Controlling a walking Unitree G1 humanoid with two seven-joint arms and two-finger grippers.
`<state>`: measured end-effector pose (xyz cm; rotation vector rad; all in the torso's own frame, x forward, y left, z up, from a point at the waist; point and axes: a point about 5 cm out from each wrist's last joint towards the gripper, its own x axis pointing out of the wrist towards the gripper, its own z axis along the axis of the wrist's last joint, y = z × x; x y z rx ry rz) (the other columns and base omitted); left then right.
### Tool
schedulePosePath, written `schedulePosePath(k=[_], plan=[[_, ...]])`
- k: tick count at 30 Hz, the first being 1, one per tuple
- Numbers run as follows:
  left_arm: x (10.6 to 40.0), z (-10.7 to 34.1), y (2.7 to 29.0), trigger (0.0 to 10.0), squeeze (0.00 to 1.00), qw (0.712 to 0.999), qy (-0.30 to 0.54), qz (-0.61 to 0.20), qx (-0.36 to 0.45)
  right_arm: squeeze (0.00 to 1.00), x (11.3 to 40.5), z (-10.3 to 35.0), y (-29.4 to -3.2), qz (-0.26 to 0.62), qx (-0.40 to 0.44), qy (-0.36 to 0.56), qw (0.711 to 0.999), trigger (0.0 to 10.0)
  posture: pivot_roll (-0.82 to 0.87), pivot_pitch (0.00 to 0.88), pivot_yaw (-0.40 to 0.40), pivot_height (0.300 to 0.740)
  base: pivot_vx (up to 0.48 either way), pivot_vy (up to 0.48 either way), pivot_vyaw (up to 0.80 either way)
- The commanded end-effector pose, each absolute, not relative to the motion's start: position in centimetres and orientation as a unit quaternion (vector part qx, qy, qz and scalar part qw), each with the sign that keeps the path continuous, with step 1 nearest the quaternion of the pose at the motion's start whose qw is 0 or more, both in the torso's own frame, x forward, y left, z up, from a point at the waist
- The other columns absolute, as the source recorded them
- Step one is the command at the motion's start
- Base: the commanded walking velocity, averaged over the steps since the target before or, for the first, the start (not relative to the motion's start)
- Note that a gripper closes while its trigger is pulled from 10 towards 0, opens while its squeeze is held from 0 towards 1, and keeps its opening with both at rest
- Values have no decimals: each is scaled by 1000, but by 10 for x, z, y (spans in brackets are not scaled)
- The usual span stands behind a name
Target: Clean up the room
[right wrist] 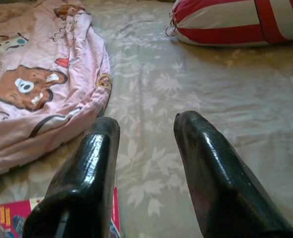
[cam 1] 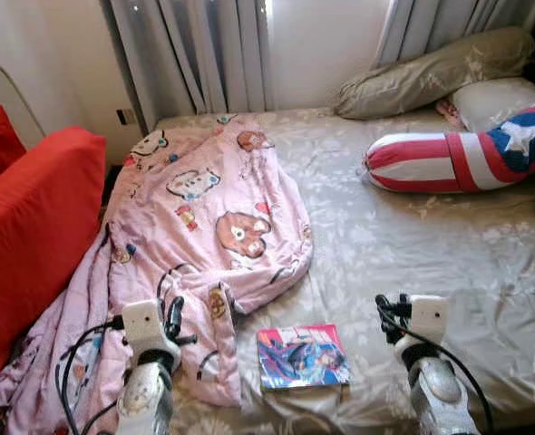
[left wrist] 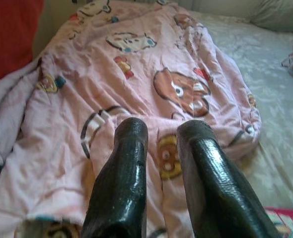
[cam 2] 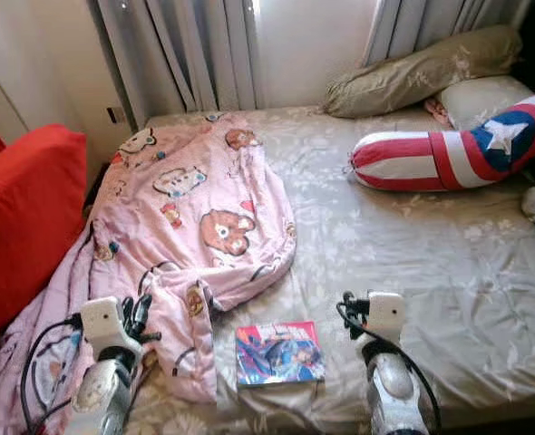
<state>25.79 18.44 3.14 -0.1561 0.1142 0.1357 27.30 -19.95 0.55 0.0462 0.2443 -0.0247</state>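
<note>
Two claws, left (cam 1: 170, 319) and right (cam 1: 390, 317), released, low in frame | approaching pink blanket (cam 1: 204, 208) | next: grasp its edge.

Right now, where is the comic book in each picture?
Left eye view: book on the bed's near edge, between both arms.
Right eye view: same place, beside the pink blanket.
Left wrist view: corner at bottom right.
Right wrist view: bottom left, under the right hand.
Shared landmark: pink blanket.
</note>
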Motion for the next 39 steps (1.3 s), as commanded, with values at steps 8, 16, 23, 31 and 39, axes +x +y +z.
schedulePosePath(k=[8, 16, 23, 31, 39], plan=[[254, 31, 189, 10000, 0, 992, 66, 76, -83, 0, 272, 6, -196, -7, 27, 116, 993, 10000, -32, 0, 51, 682, 0, 0, 0], [256, 33, 190, 10000, 0, 992, 65, 75, -83, 0, 272, 5, -196, -4, 28, 124, 992, 10000, -29, 0, 52, 662, 0, 0, 0], [257, 32, 189, 10000, 0, 991, 69, 73, -84, 0, 272, 5, -196, -6, 27, 123, 992, 10000, -25, 0, 52, 662, 0, 0, 0], [259, 31, 190, 10000, 0, 991, 70, 71, -85, 0, 272, 2, -196, -6, 26, 139, 990, 10000, -22, 0, 52, 657, 0, 0, 0], [260, 29, 190, 10000, 0, 991, 72, 69, -85, 0, 271, 3, -194, -1, 32, 127, 991, 10000, -21, 0, 53, 638, 0, 0, 0]])
